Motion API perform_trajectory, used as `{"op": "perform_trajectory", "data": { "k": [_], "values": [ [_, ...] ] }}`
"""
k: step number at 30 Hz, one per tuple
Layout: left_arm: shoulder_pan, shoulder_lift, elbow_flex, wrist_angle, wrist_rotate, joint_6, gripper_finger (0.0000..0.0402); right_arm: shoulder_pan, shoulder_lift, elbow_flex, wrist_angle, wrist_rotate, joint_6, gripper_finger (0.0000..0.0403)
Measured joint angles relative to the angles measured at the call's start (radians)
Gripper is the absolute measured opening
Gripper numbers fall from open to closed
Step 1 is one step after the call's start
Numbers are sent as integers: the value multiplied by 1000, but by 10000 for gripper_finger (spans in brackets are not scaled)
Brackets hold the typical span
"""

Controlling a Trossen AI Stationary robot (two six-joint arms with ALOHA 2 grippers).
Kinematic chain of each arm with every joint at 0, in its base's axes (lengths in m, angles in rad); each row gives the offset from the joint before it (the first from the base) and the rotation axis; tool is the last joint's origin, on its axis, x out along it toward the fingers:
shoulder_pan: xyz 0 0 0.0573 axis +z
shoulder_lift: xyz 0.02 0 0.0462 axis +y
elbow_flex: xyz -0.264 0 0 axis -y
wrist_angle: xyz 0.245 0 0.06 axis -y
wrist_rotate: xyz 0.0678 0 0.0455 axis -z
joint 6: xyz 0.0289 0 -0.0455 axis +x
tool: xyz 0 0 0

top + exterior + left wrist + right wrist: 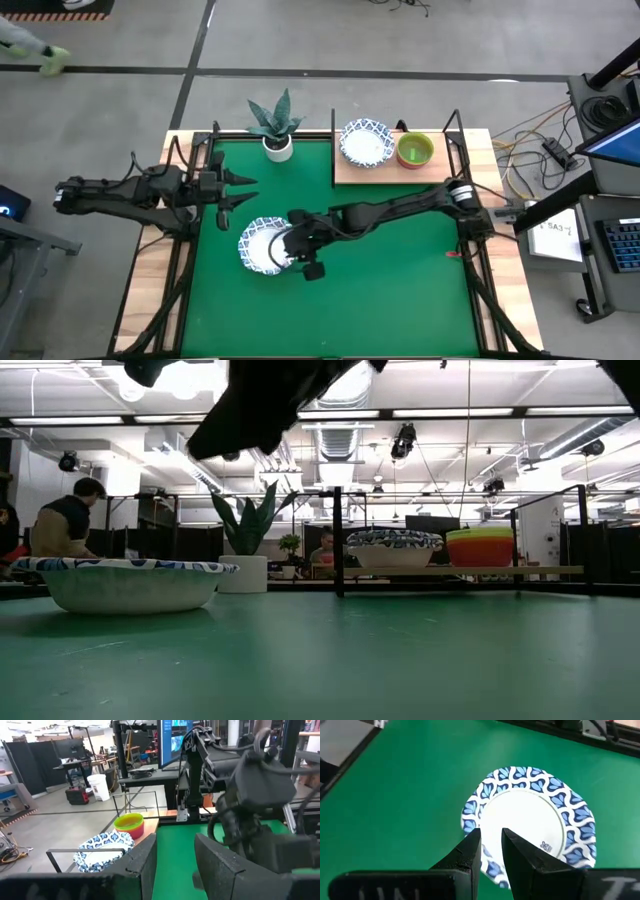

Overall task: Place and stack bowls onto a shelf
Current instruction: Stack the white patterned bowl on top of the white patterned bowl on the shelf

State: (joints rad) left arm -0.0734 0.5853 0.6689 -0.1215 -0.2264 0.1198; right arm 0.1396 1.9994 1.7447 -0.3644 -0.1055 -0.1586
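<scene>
A wide white bowl with a blue patterned rim stands on its base on the green mat, left of centre; it also shows in the right wrist view and the low view. My right gripper hangs over the bowl's right rim, pointing down, fingers a little apart, clear above it in the low view. My left gripper is open and empty at the mat's left side, above the table. On the wooden shelf at the far right stand a blue-rimmed bowl and a green bowl.
A white pot with a spiky green plant stands at the mat's far edge, left of the shelf. The shelf's black frame posts rise at its corners. People sit in the room beyond the table.
</scene>
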Motion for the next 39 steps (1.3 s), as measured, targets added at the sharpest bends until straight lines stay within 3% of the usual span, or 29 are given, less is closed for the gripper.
{"op": "perform_trajectory", "data": {
  "k": [6,11,15,21,28,36,39],
  "values": [
    [0,-4,0,-17,0,4,114,-5,100,63,0,0,-7,77],
    [0,-5,0,-17,0,18,114,-9,174,151,-67,-15,-1,120],
    [0,-5,0,-17,0,21,114,-9,233,223,-135,-92,-44,149],
    [0,-5,0,-17,0,22,114,-15,296,258,-158,-110,-66,155],
    [0,-4,0,-18,0,22,114,-25,335,259,-161,-105,-66,130],
    [0,-3,0,-18,0,29,114,-32,331,259,-163,-104,-70,30],
    [0,-3,0,-18,0,29,114,-32,322,262,-182,-104,-80,14]
  ]
}}
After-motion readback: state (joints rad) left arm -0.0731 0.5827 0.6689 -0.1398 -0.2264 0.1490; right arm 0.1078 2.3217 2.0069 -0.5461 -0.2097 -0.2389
